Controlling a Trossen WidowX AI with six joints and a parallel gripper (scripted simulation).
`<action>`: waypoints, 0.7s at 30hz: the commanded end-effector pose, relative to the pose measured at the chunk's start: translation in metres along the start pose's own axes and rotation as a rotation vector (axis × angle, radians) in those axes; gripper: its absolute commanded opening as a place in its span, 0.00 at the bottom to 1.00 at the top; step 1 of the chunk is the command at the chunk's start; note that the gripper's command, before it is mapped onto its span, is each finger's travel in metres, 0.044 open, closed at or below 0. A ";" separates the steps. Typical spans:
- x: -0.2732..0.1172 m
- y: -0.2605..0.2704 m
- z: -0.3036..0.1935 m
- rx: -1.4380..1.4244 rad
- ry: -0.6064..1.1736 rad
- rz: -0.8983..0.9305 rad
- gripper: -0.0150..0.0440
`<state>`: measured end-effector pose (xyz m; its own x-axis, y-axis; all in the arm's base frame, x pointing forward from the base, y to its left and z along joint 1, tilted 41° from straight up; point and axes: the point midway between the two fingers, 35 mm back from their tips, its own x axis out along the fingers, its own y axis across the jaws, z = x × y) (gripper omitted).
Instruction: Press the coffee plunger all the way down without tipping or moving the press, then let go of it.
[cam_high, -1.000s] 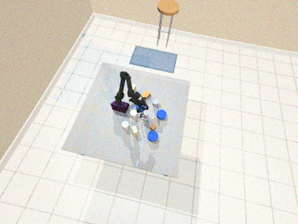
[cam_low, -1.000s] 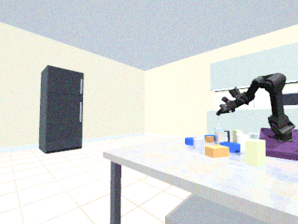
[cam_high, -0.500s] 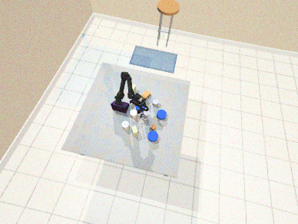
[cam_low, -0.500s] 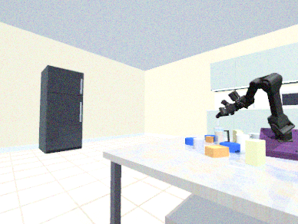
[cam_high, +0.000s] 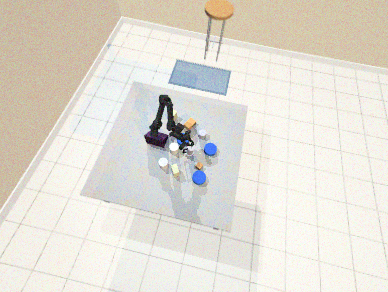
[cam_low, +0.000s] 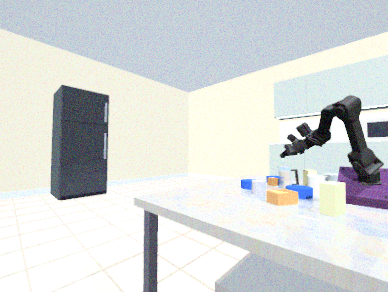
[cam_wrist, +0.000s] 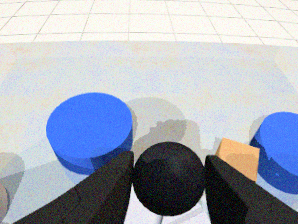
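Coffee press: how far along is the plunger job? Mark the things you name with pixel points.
Done: the gripper (cam_high: 188, 147) (cam_low: 284, 154) (cam_wrist: 169, 163) has the black knob (cam_wrist: 169, 179) between its fingers; the press (cam_low: 285, 177) stands upright.
In hand: the press-down; depth so far unclear.
Left: probably more travel, as the exterior view shows a gap between gripper and press, then letting go.

In the lower centre of the wrist view, the round knob (cam_wrist: 169, 178) looks like smooth matt plastic, above a faintly mottled, stone-like surface (cam_high: 125, 165) (cam_low: 210, 215) (cam_wrist: 200, 75).
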<state>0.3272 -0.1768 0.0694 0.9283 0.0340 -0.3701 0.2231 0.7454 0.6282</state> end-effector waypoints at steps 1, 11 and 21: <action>0.008 0.001 -0.027 0.036 0.058 0.005 0.46; 0.018 0.001 -0.029 0.036 0.056 0.006 0.46; 0.019 -0.001 -0.027 0.036 0.056 0.007 0.46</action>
<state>0.3358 -0.1654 0.0505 0.9212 0.0509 -0.3858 0.2281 0.7327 0.6412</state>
